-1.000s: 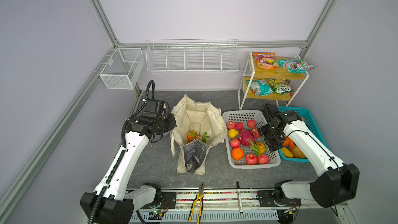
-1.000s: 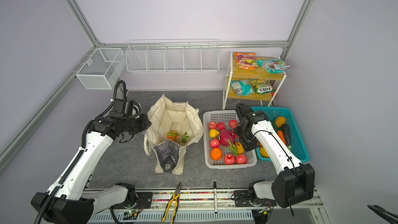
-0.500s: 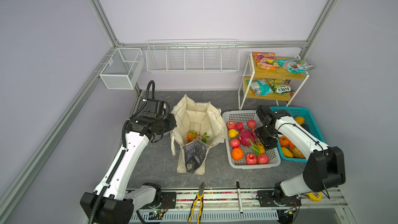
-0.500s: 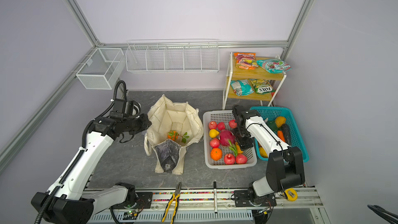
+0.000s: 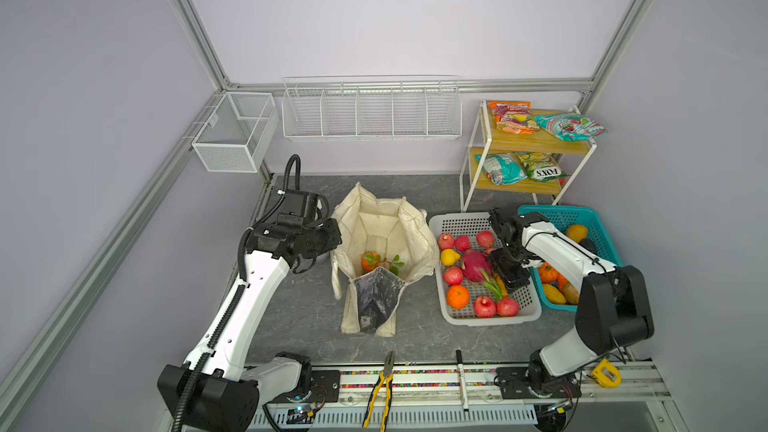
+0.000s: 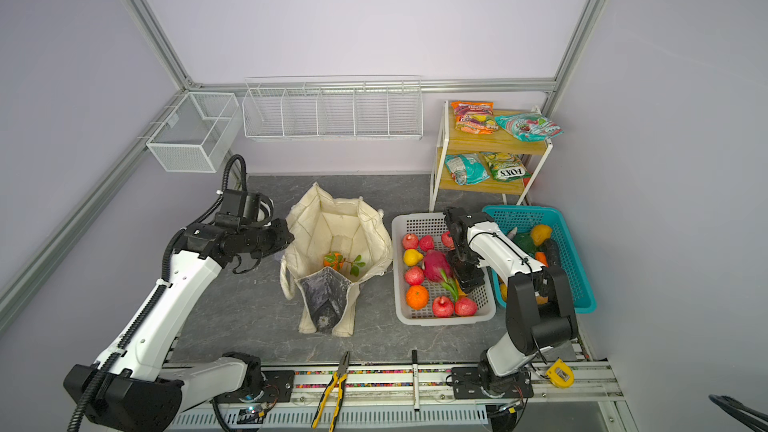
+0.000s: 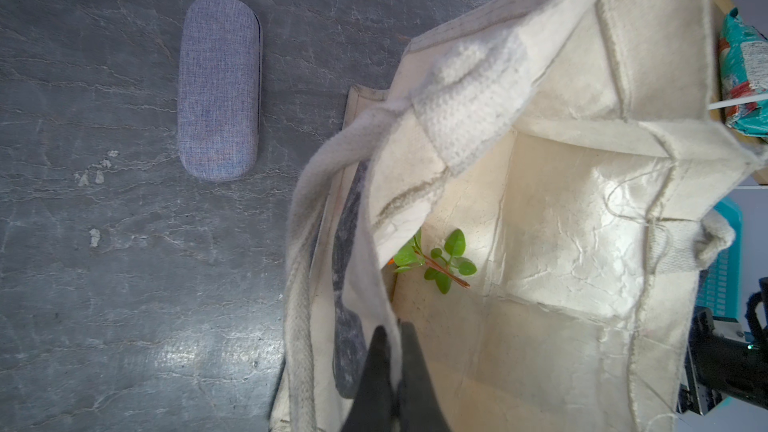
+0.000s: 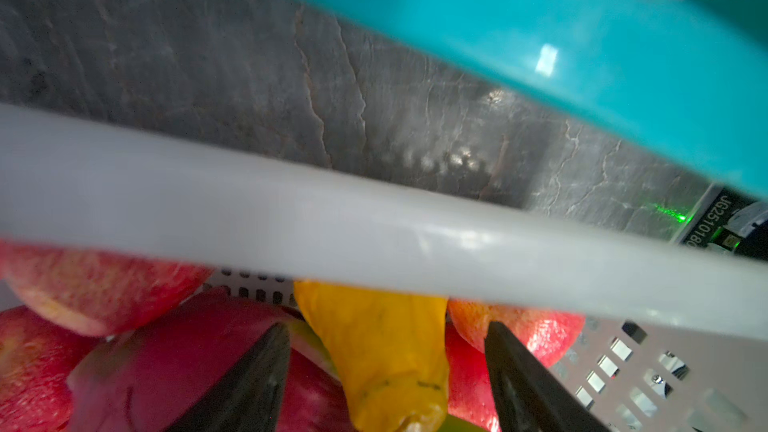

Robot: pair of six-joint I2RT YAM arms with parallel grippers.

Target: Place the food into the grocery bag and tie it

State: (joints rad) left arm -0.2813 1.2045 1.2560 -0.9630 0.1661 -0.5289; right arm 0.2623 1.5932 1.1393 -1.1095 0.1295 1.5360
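Basket rim (image 8: 374, 234) close beside right hand (image 8: 386, 326)

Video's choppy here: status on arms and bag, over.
Left gripper: jaws shut on canvas tote rim. Right gripper: jaws open astride yellow fruit in white basket. One leafy orange bagged. Nothing blocking.

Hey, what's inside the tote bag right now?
One orange with a leafy twig lies on the floor of the bag. The grey front panel sags across the opening and covers the floor just behind it, so anything there cannot be seen.
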